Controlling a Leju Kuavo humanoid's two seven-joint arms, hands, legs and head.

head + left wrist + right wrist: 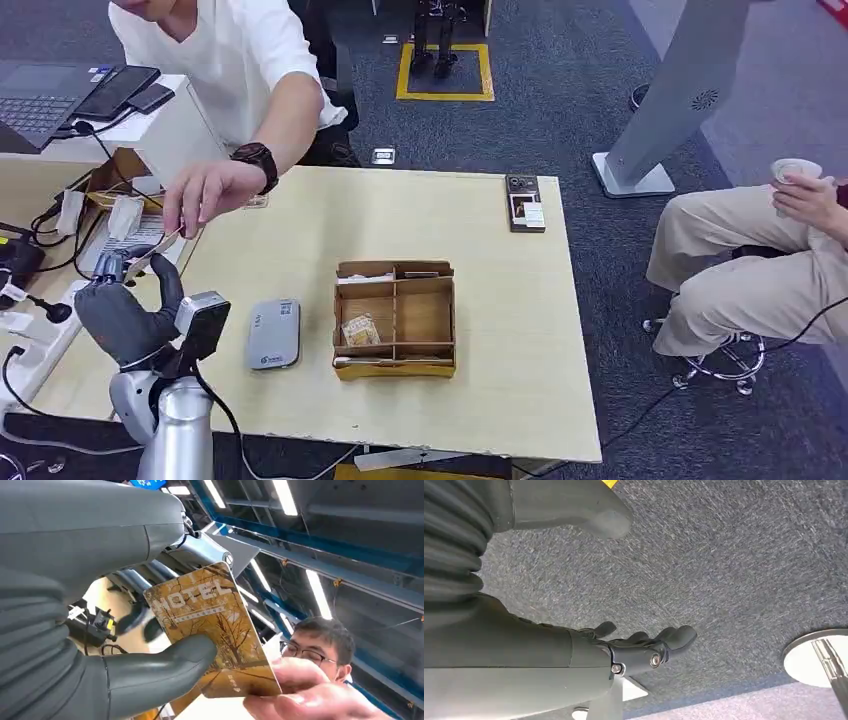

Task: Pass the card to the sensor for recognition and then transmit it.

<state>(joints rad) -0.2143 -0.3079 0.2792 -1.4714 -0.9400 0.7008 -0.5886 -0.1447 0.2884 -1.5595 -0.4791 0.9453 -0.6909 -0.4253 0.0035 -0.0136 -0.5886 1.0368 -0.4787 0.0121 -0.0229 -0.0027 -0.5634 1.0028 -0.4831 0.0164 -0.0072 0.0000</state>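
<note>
1. Left hand [118,300] is raised at the table's left edge, thumb [165,667] pressing the card [215,635] against its fingers: card is held.
2. Card is yellow, printed "HOTEL"; a person's hand [212,192] pinches its other end, so both have hold of it.
3. Right hand [639,647] hangs over grey carpet [724,570], fingers apart, holding nothing.
4. Grey sensor [274,334] lies on the table [500,330], just left of the cardboard box [395,320].
</note>
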